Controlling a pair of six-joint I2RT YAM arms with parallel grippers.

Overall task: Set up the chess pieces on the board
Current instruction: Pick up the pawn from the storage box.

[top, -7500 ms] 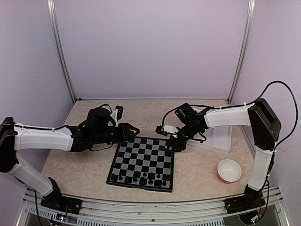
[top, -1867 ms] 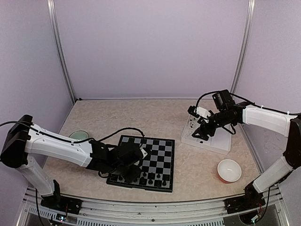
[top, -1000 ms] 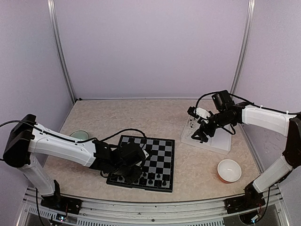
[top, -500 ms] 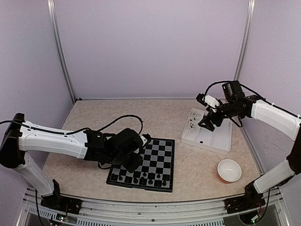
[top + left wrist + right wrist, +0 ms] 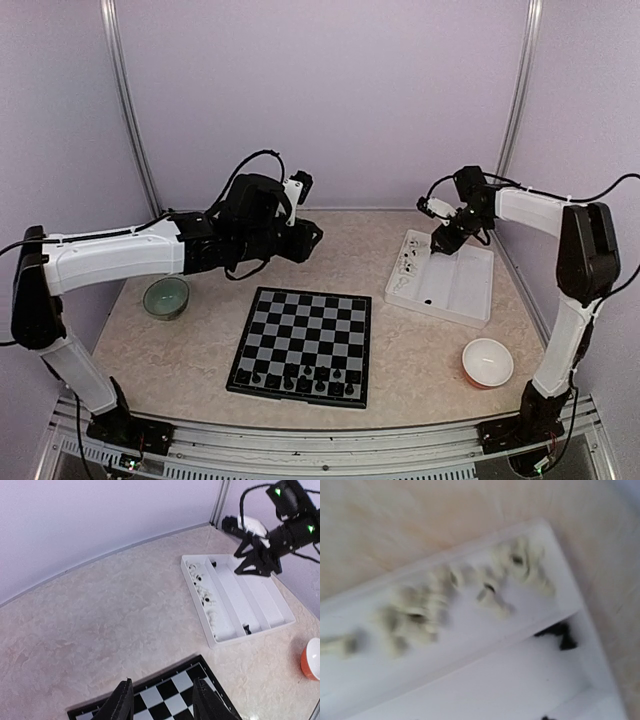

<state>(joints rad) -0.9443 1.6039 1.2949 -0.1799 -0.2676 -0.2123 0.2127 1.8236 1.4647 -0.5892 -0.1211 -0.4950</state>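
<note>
1. Hovering above the bench (image 5: 420,360) just beyond the far edge of the board (image 5: 305,325), the left claw (image 5: 162,705) has its two fingers (image 5: 120,705) parted partway, with nothing between them.
2. The board lies flat in the middle of the bench, and the black chess pieces (image 5: 300,380) stand along its near rows.
3. A white tray (image 5: 465,290) lies to the right of the board, apart from it. Small white pieces (image 5: 205,592) crowd its left compartment, and one black piece (image 5: 246,628) lies at the near end of the next compartment.
4. The right claw (image 5: 440,240) hangs over the tray's far end. It stands about half open and holds nothing, though its own camera is blurred and shows only the tray.
5. A green bowl (image 5: 165,297) sits left of the board. An orange bowl (image 5: 487,362), white inside, sits at the near right.
</note>
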